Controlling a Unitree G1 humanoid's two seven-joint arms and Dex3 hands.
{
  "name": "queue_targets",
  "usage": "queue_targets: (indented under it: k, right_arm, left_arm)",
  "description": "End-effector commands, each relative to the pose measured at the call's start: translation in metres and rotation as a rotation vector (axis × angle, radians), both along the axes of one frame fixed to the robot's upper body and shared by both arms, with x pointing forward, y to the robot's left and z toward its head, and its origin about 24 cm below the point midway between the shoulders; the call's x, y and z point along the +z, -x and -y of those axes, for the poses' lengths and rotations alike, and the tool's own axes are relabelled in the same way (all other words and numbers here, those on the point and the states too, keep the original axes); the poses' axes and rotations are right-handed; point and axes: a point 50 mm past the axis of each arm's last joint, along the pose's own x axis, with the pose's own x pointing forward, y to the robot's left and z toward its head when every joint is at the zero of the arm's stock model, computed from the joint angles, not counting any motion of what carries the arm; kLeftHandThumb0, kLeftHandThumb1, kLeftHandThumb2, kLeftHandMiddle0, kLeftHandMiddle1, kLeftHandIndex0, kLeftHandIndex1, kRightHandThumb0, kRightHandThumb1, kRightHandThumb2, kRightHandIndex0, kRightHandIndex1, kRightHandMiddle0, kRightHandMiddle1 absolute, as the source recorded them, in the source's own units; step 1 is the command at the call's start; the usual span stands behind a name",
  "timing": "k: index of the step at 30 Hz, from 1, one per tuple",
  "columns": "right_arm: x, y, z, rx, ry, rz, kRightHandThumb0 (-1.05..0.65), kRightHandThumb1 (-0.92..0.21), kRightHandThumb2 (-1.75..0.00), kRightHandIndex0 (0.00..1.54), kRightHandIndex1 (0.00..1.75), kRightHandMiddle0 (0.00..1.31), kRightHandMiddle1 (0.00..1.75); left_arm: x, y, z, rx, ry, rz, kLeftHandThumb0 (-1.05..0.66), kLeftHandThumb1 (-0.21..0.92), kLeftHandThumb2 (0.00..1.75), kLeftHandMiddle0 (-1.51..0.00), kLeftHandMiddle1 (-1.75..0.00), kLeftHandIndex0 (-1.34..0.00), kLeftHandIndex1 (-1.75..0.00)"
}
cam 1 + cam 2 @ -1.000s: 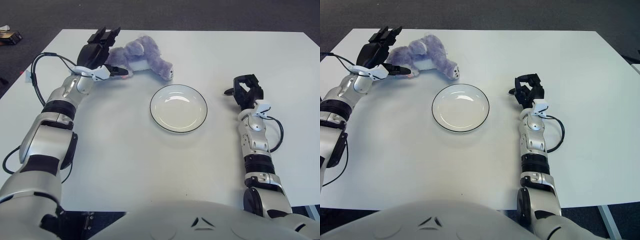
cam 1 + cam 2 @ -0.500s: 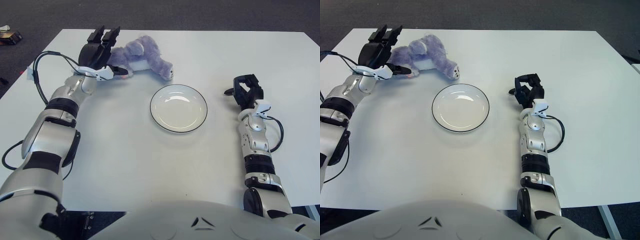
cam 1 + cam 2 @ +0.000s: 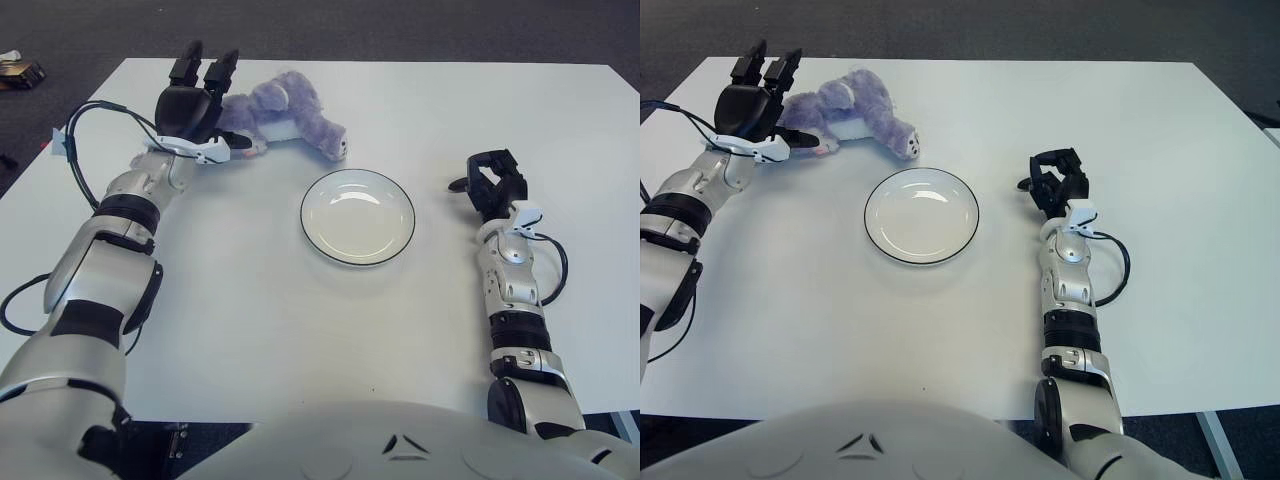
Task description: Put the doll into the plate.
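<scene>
A fluffy purple doll (image 3: pixel 285 113) lies on the white table at the back left. My left hand (image 3: pixel 195 95) is right beside its left end, fingers spread and pointing away from me, with the thumb reaching across in front of the doll's near side; it holds nothing. A white plate with a dark rim (image 3: pixel 357 216) sits empty at the table's middle, nearer me and to the right of the doll. My right hand (image 3: pixel 492 182) shows to the right of the plate, fingers curled, holding nothing.
The white table (image 3: pixel 250 320) spreads wide around the plate. A black cable (image 3: pixel 90 125) loops off my left forearm. Dark floor lies beyond the far edge, with a small object (image 3: pixel 15 70) at the far left.
My left hand has shifted slightly left and back along the doll's end, its fingers raised more upright. The doll, plate and right hand have not moved.
</scene>
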Motion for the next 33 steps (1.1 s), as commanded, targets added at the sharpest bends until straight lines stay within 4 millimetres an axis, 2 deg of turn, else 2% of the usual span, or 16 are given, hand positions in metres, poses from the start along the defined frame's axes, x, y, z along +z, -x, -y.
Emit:
queue_targets:
  k: [1,6,31,33]
  right_arm:
    - [-0.016,0.008,0.0,-0.009,-0.014,-0.069,-0.35,-0.92,-0.37,0.73,1.39,0.35,1.59]
    - [-0.018,0.011,-0.001,-0.011,-0.019,-0.07,-0.35,-0.92,-0.38,0.74,1.39,0.35,1.59]
    - [-0.02,0.013,0.0,-0.017,-0.02,-0.074,-0.35,-0.92,-0.39,0.74,1.37,0.34,1.6]
    - [-0.021,0.014,0.001,-0.017,-0.021,-0.073,-0.35,-0.92,-0.39,0.74,1.37,0.34,1.61]
  left_arm:
    - [0.007,-0.002,-0.003,0.008,-0.025,0.005,-0.85,0.72,0.0,0.0,0.0,-0.14,-0.06]
    - [0.003,-0.008,-0.006,0.049,-0.047,-0.136,-0.87,0.72,0.0,0.0,0.0,-0.13,-0.05]
    - [-0.006,-0.011,-0.005,0.1,-0.01,-0.223,-0.82,0.69,0.0,0.0,0.0,-0.14,-0.04]
    - [-0.012,-0.012,-0.004,0.11,0.044,-0.319,-0.82,0.69,0.0,0.0,0.0,-0.15,-0.04]
